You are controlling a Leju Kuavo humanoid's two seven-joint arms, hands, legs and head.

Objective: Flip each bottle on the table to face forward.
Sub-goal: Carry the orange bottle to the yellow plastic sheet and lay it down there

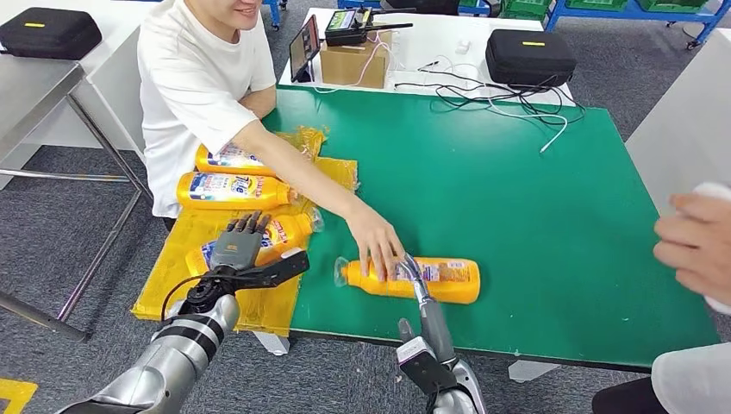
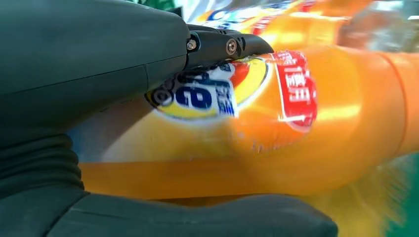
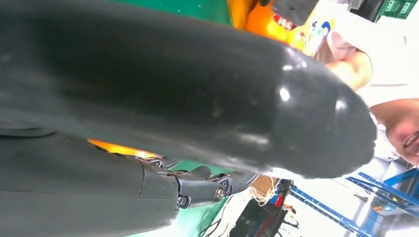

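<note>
Several orange bottles lie on their sides. One bottle (image 1: 444, 280) lies near the green table's (image 1: 517, 198) front edge, with a person's hand (image 1: 375, 246) resting on its neck end. My right hand (image 1: 427, 319) reaches out over it, fingers straight, tips above the bottle. A sliver of that bottle (image 3: 113, 147) shows between thumb and fingers. My left hand (image 1: 241, 250) is spread over another bottle (image 1: 289, 233) on the yellow plastic sheet (image 1: 172, 285). In the left wrist view this bottle (image 2: 296, 123) lies between my fingers (image 2: 222, 47) and thumb (image 2: 197, 217).
Two more bottles (image 1: 228, 190) (image 1: 228, 158) lie farther back on the sheet by the person in white. Another person's hand (image 1: 694, 246) hovers at the right edge. A cardboard box (image 1: 353, 62), black case (image 1: 527, 56) and cables sit on the white table behind.
</note>
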